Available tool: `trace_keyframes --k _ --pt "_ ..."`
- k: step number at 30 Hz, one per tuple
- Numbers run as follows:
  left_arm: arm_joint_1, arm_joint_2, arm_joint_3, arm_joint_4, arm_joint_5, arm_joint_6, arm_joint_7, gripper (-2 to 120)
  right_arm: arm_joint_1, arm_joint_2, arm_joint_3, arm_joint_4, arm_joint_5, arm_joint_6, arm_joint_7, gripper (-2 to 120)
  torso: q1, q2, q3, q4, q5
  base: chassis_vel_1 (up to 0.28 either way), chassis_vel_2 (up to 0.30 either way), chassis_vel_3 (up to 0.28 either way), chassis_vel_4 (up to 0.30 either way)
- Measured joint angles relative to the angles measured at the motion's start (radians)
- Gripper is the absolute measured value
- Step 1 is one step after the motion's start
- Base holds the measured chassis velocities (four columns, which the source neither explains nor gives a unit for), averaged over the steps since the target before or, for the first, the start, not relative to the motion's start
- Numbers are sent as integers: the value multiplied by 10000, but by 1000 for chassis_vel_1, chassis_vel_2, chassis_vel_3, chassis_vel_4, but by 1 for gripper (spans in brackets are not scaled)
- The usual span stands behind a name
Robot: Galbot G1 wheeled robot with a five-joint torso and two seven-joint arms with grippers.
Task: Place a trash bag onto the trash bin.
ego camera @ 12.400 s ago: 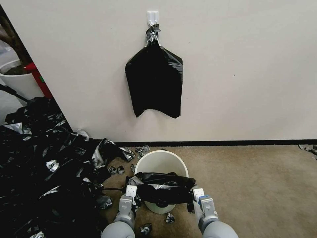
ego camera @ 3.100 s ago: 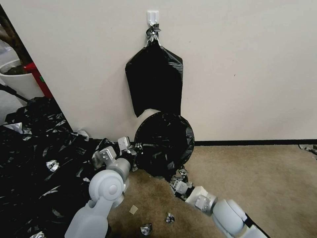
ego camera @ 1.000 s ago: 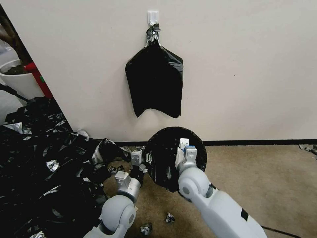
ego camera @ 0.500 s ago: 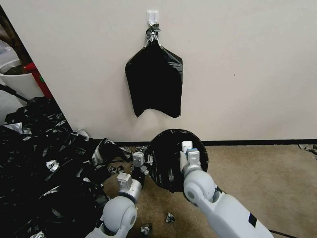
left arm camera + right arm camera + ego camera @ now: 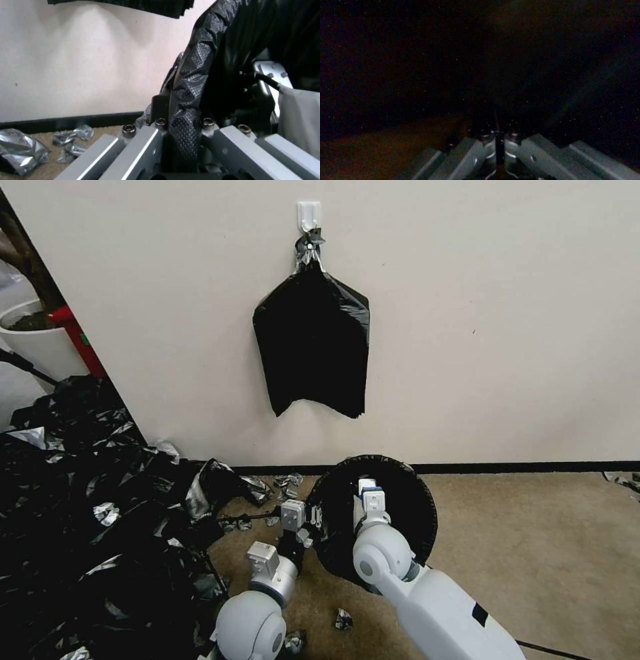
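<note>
The glossy black trash bag (image 5: pixel 400 513) is stretched over a round form that tilts its mouth toward me, low in front of the wall. That form is the trash bin, and the bag covers all of its cream surface. My left gripper (image 5: pixel 308 519) is shut on the bag-covered rim at the form's left side. In the left wrist view the wrinkly trash bag (image 5: pixel 196 75) runs between the left gripper's (image 5: pixel 181 126) jaws. My right gripper (image 5: pixel 368 495) reaches inside the lined mouth. In the dark right wrist view the right gripper (image 5: pixel 497 136) has its fingers together.
A flat stack of black bags (image 5: pixel 311 340) hangs from a wall hook above. A big heap of black bags (image 5: pixel 87 527) covers the floor at left, with a white planter (image 5: pixel 33 343) behind it. Silvery scraps (image 5: pixel 343 619) lie on the carpet. Bare carpet (image 5: pixel 533 560) lies to the right.
Over the last second the bag-covered bin has shifted right and closer to me, my left gripper moving with it. Twelve seconds ago the bin stood upright and white, the bag held bunched over its near rim.
</note>
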State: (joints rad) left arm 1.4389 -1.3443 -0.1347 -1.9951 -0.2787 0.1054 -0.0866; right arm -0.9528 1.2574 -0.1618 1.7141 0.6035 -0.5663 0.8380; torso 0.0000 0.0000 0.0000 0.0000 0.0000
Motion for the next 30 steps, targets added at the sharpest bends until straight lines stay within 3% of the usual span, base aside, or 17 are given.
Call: trace_keyframes --k 6,10,15,20,25,26,30 --pt "31 9 6 -62 -19 26 -23 2 -395 -122 129 353 -781 448 -416 0 0 0 0 -1 0 0 0 0 0" --pt "12 1 44 -62 -20 45 -44 2 -833 -171 2 928 -50 743 -807 0 0 0 -1 0 1 0 0 0 0" --pt "16 -6 134 -139 -17 62 -47 2 -1006 -124 -165 1041 1245 395 -544 0 1 0 -1 0 0 0 0 0 0" --pt "75 -6 142 -231 -17 68 -46 2 -985 -153 -211 799 1248 109 -308 0 1 0 0 0 0 0 0 0 0" --pt "252 5 135 -372 -17 69 -29 2 -932 -266 -189 524 12 -101 -232 0 0 0 0 0 0 0 0 0 0" --pt "270 -3 128 -379 -17 81 -51 2 -1059 -272 -182 610 -758 324 -565 0 0 0 0 0 0 0 0 0 0" --pt "216 -16 127 -350 -17 272 -251 2 -1544 -406 -100 1376 -1315 820 -1600 0 0 0 0 0 1 0 0 0 0"
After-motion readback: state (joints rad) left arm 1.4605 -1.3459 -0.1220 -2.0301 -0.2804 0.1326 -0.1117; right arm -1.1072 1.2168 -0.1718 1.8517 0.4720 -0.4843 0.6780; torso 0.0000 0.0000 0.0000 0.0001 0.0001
